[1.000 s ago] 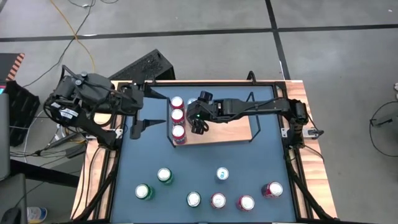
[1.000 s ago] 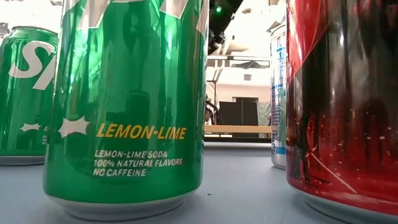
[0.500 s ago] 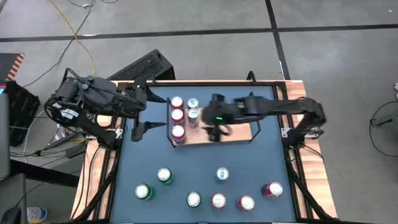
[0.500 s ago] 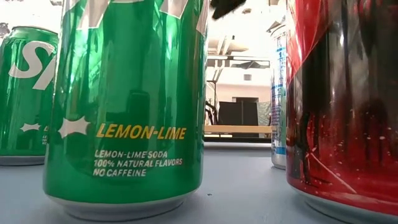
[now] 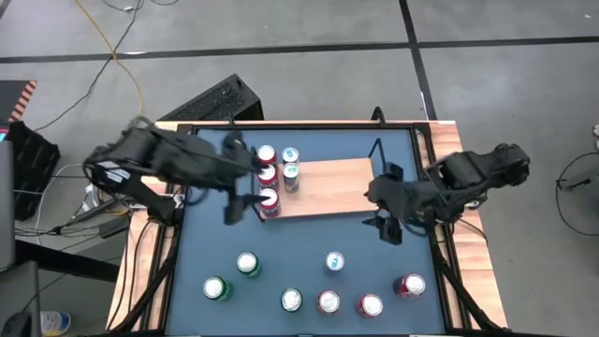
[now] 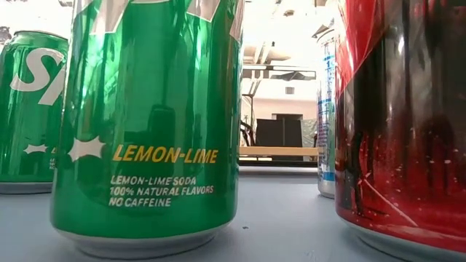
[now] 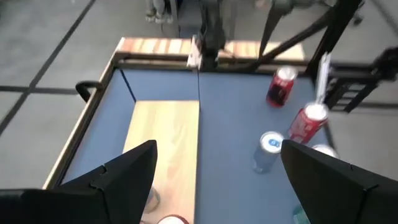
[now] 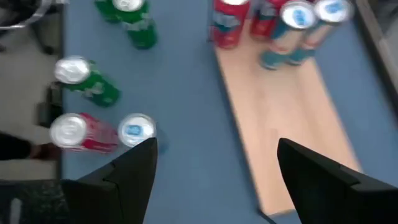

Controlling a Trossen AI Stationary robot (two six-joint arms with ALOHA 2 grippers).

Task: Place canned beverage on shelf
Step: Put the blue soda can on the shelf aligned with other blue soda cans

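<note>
The shelf (image 5: 332,187), a light-wood board, lies at the table's far middle. On its left end stand three red cans (image 5: 269,175) in a row and two blue-and-white cans (image 5: 290,164) beside them. My left gripper (image 5: 232,178) hovers open above the shelf's left end, with nothing between its fingers (image 7: 217,180). My right gripper (image 5: 379,204) hangs open and empty over the shelf's right end (image 8: 217,180). Several loose cans stand upright on the table's near half: green (image 5: 247,264), blue (image 5: 334,262) and red (image 5: 410,285).
Black wire frames (image 5: 379,150) rise at the shelf's ends. The shelf's middle and right part (image 8: 292,124) are bare wood. In the low view a green can (image 6: 149,124) and a red can (image 6: 404,116) stand close to the camera at the near edge.
My right gripper has drawn back from the cans at the shelf's left end toward the table's right edge, rising and turning, still open. The two blue cans stay standing there. My left gripper has moved toward the table's right edge, over the shelf's left end.
</note>
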